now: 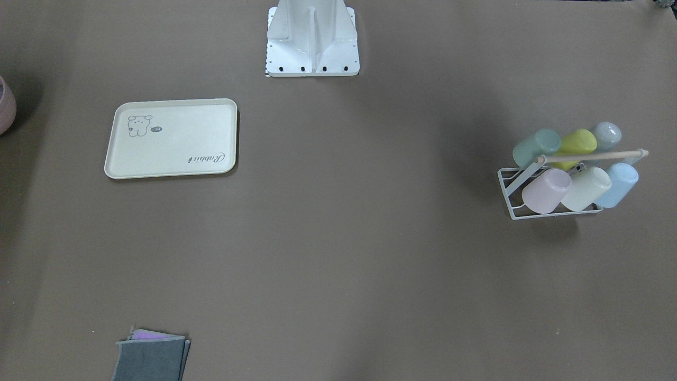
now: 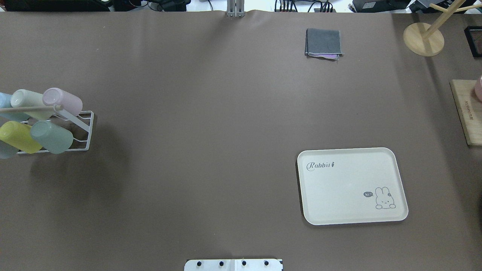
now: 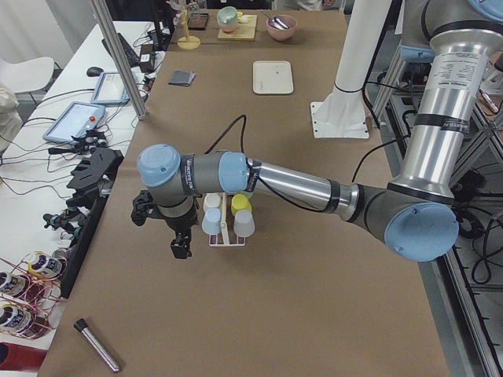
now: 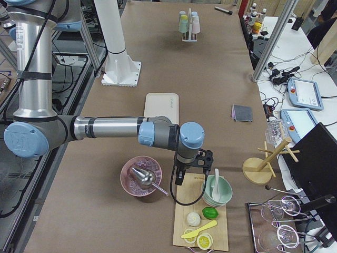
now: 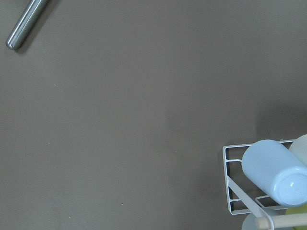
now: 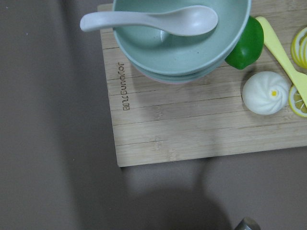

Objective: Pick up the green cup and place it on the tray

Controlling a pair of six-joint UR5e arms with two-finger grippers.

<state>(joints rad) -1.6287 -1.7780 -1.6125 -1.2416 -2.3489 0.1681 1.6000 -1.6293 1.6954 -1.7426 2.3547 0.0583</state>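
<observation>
The green cup (image 1: pixel 536 147) is a pale teal tumbler lying tilted on a white wire rack (image 1: pixel 508 190) among several other cups. It also shows in the overhead view (image 2: pixel 52 137) and, far off, in the exterior right view (image 4: pixel 183 23). The cream tray (image 1: pixel 172 153) lies flat and bare on the table, also in the overhead view (image 2: pixel 339 188). My left gripper (image 3: pixel 163 228) hangs over the table just past the rack's outer end, apart from the cups. My right gripper (image 4: pixel 192 167) hangs over a wooden board, far from the tray. I cannot tell whether either is open or shut.
Yellow-green (image 1: pixel 576 144), cream (image 1: pixel 584 189), pink (image 1: pixel 547 190) and blue (image 5: pixel 273 167) cups share the rack. A folded grey cloth (image 2: pixel 324 43), a mug tree (image 2: pixel 423 37), a wooden board (image 6: pixel 192 129) with bowls and toy food, a pink bowl (image 4: pixel 139 176) and a metal cylinder (image 5: pixel 26 24) lie around.
</observation>
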